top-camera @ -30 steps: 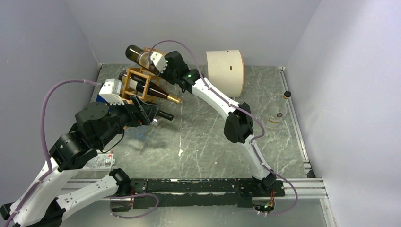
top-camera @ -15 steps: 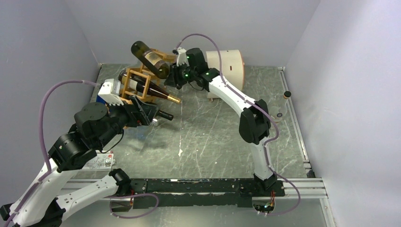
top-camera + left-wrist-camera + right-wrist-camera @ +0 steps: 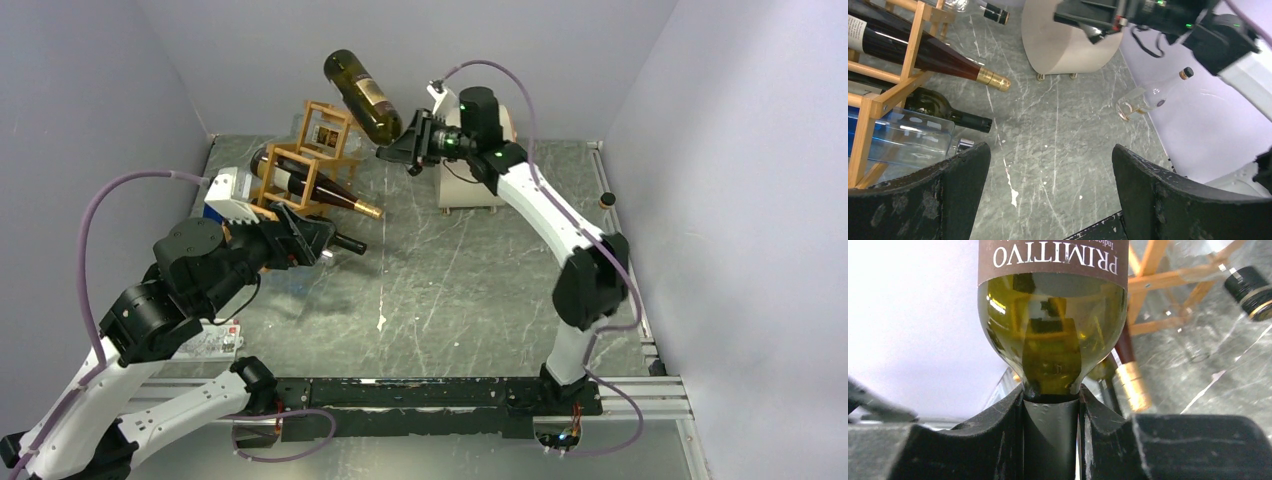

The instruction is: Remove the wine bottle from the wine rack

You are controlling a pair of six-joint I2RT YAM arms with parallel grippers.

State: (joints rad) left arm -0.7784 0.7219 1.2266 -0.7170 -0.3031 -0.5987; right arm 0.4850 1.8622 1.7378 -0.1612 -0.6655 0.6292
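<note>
Right tool (image 3: 1050, 400) is pinched tight on the neck of the wine bottle (image 3: 362, 95), one finger each side of the glass, no slack that I can see. The bottle hangs up in the air, fat end high and tilted toward the back left, neck down in the grip. It's above and to the right of the wine rack (image 3: 300, 175) and not touching it. So the main bit looks done to me: it's clear of the wooden cells. What's left, I'd guess, is bringing it down onto the tabletop (image 3: 450, 280) and letting go. It's a heavy thing held by the skinny end, so that could get wobbly.

Left tool (image 3: 1048, 152) is spread wide with nothing in it, parked high by the front of the rack. It's near the necks of the gold-foil bottle (image 3: 938, 57) and the dark-capped bottle (image 3: 948, 112) lying there. The cream drum (image 3: 1068, 45) sits behind the right arm.
</note>
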